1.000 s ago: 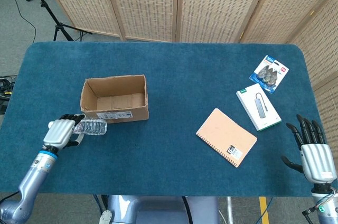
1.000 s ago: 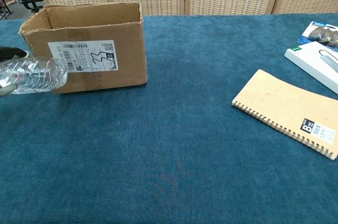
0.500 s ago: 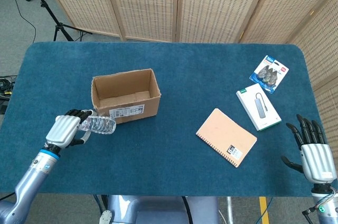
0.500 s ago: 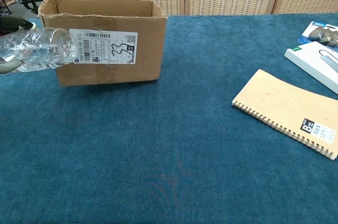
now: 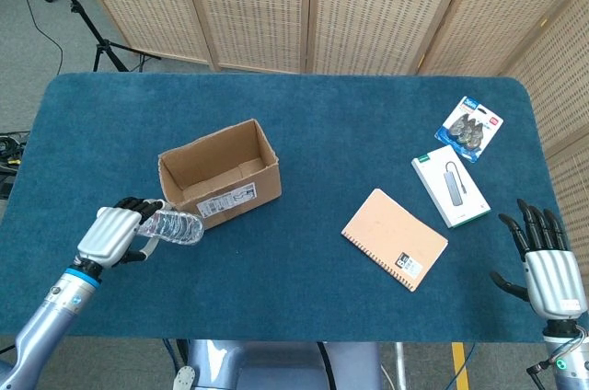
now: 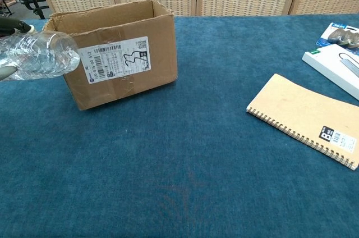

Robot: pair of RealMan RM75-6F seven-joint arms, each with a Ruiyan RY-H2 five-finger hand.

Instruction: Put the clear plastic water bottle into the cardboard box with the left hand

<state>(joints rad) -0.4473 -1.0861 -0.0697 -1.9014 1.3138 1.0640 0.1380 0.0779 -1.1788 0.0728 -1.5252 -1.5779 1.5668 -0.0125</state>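
Note:
My left hand (image 5: 112, 234) grips the clear plastic water bottle (image 5: 175, 226) near its cap end, the bottle lying sideways and pointing right. In the chest view the bottle (image 6: 39, 54) hangs at the left edge, its base against the front left corner of the cardboard box (image 6: 120, 55). The box (image 5: 221, 175) stands open-topped on the blue table, turned at an angle. Only fingertips of the left hand (image 6: 8, 24) show in the chest view. My right hand (image 5: 547, 267) hovers above the table's front right corner, fingers spread, holding nothing.
A tan spiral notebook (image 5: 394, 238) lies right of centre. A white boxed item (image 5: 450, 186) and a blister pack (image 5: 470, 129) lie at the right. Wicker screens (image 5: 313, 4) stand behind the table (image 5: 304, 114).
The box has slid right and rotated, its right end swinging away. My left hand with the bottle has lifted and moved a little right. The right hand has stayed still.

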